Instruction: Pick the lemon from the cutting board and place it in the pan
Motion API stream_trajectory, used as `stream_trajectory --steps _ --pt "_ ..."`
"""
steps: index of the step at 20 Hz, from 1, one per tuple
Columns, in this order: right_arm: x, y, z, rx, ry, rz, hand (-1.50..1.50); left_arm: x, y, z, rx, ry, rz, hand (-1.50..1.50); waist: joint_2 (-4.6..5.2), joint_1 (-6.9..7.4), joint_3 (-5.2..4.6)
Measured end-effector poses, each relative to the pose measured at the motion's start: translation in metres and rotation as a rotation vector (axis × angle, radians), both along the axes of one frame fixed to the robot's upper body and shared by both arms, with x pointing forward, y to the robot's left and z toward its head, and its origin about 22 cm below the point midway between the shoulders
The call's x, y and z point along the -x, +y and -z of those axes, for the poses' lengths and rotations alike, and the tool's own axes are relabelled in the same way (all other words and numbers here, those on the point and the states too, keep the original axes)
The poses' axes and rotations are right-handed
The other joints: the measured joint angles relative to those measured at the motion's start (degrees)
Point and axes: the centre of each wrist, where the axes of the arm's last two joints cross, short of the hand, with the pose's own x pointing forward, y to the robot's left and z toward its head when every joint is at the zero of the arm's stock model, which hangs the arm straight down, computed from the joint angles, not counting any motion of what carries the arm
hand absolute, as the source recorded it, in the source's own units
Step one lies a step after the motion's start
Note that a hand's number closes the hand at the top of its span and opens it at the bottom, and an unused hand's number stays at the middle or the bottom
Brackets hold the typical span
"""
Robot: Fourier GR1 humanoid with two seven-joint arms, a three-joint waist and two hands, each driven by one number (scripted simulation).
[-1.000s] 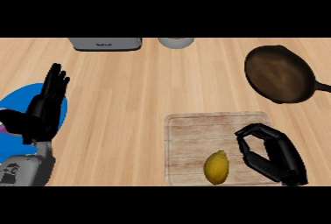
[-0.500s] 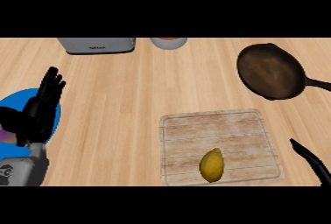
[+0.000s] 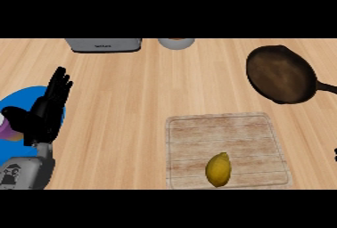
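While nothing touches it, the lemon point(image 3: 218, 169) lies on the cutting board point(image 3: 227, 133), close to the board's near edge and a little left of its middle, with its pointed end turned away from the robot. That pale wooden board sits flat on the worktop point(image 3: 145, 89), toward the near right part of it. Well beyond the board, by the worktop's right edge, rests the dark pan point(image 3: 281, 74), its handle running off to the right. At the far edge stand a grey toaster point(image 3: 104, 44) and, just right of it, a pale round vessel point(image 3: 176, 42), both cut off by the view. Over at the left edge, the left hand point(image 3: 41, 116) is up with fingers straight, released and grasping nothing, above a blue plate point(image 3: 26, 99). Only a dark speck shows at the right edge, so I cannot tell the right hand's state.
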Motion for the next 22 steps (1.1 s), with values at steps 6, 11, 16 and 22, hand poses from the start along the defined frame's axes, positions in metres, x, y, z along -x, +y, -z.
stream_trajectory --steps 6,11,16,22 --pt "-0.022 0.007 -0.034 0.100 0.053 0.050 -1.50 -0.008 -0.003 -0.006 0.006 -0.001 0.026 0.00 0.13 1.25 0.10" --pt "-0.039 0.024 -0.048 0.102 0.082 0.039 -1.50 -0.008 -0.008 -0.007 0.006 -0.001 0.032 0.00 0.16 1.88 0.17" --pt "-0.047 0.051 -0.050 0.045 0.137 -0.035 -1.50 -0.011 -0.007 -0.001 0.008 -0.001 0.037 0.00 0.19 2.21 0.17" --pt "-0.055 0.082 -0.049 0.033 0.235 -0.061 -1.50 -0.010 -0.013 -0.002 0.002 0.000 0.039 0.00 0.08 2.08 0.20"
